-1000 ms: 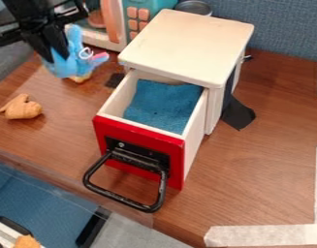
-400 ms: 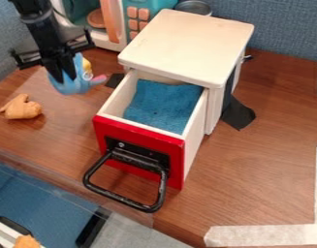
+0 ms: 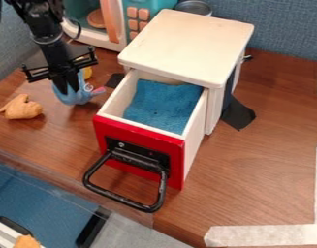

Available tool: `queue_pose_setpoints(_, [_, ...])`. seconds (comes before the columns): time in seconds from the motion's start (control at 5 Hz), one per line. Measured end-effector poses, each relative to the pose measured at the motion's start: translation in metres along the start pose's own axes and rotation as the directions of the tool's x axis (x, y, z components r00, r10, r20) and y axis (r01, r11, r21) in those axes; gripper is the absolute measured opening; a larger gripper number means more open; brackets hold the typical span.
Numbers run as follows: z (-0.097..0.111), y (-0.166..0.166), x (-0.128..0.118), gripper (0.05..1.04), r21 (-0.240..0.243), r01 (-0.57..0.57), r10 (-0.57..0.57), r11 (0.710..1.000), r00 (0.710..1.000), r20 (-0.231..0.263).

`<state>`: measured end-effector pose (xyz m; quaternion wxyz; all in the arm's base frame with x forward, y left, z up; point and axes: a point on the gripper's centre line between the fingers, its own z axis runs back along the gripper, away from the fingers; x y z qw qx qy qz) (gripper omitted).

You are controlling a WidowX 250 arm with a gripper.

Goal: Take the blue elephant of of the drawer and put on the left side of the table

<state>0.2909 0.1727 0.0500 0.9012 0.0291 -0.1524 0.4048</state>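
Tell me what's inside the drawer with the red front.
Inside the drawer, a blue cloth-like lining covers the visible part of the bottom, and no toy shows on it. What lies beneath the lining, or farther back under the white top, is hidden.

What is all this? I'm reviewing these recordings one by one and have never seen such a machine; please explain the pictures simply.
The machine is a black robot arm ending in a two-fingered pincer. A fixed camera looks down at a slant, so the arm enters from the upper left.

The pincer holds a blue toy elephant at the picture's left, beside the open drawer. I cannot tell whether the toy touches the table.

The drawer has a red front and a blue lining, and belongs to a small pale cabinet. At far left lies a small orange-brown toy; a toy microwave stands behind.
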Motion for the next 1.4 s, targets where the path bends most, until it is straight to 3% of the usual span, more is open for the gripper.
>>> queue_pose_setpoints(0.2, [-0.006,0.002,0.003,0.12,0.016,0.0,0.0,1.0,1.0,0.0])
queue_pose_setpoints(0.4, [-0.004,0.004,0.001,0.317,0.025,0.002,-0.001,1.0,1.0,-0.029])
queue_pose_setpoints(0.6, [0.003,0.01,-0.002,0.617,0.071,-0.018,0.024,0.997,0.996,-0.084])
queue_pose_setpoints(0.8, [0.022,0.014,0.0,0.912,0.11,-0.046,0.056,0.993,0.994,-0.095])
queue_pose_setpoints(1.0, [0.046,0.019,-0.004,1.015,0.144,-0.061,0.076,0.988,0.992,-0.1])
queue_pose_setpoints(1.2, [0.068,0.016,-0.016,1.009,0.137,-0.013,0.025,0.991,0.996,-0.086])
queue_pose_setpoints(1.4, [0.09,0.014,-0.036,1.003,0.082,0.056,-0.051,0.995,0.997,-0.066])
